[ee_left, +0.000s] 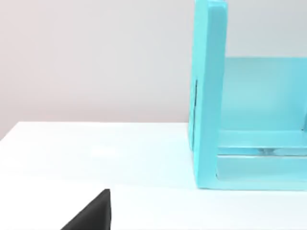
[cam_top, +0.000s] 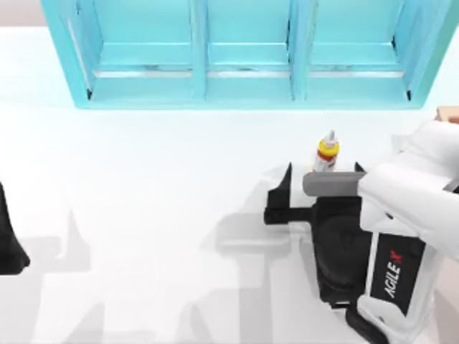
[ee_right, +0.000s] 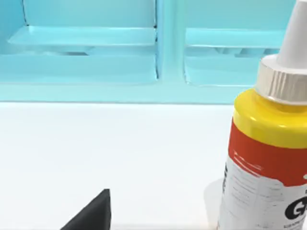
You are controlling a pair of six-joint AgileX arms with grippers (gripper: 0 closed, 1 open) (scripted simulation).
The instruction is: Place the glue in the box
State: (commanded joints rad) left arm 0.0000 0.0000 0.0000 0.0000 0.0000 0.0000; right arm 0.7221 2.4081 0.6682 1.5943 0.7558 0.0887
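The glue (cam_top: 327, 152) is a small yellow bottle with a white pointed cap, standing upright on the white table right of centre. My right gripper (cam_top: 324, 173) is open just in front of it, one black finger to each side, not touching it. The right wrist view has the glue (ee_right: 266, 158) close up, with one dark fingertip (ee_right: 97, 208) well apart from it. A tan corner of the box (cam_top: 449, 113) peeks in at the table's right edge, behind the right arm. My left gripper (cam_top: 10, 240) is parked at the far left edge.
A big turquoise three-compartment shelf unit (cam_top: 247, 97) spans the back of the table, and its end wall (ee_left: 209, 96) stands ahead of the left wrist. White tabletop (cam_top: 158, 215) stretches between the two arms.
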